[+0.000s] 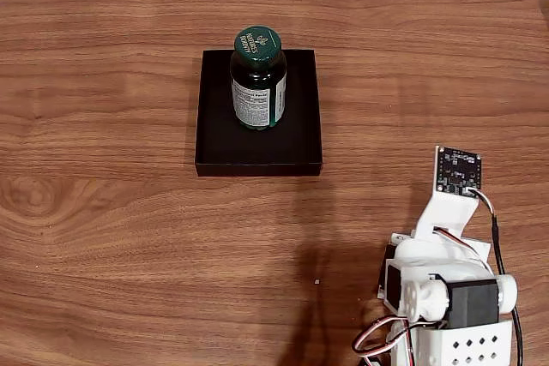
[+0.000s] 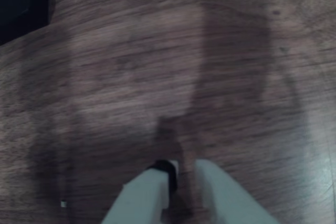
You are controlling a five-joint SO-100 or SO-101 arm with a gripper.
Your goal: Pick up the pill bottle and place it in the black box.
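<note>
Though printed, pill bottle [image 1: 257, 79] label illegible.

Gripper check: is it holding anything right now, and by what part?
Nothing is held. The gripper is closed over bare table; the pill bottle stands in the black box.

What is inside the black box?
The pill bottle stands upright inside the black box, near its middle, green cap on top. The rest of the floor looks bare. The bottle hides the floor under it and part of the far wall.
</note>
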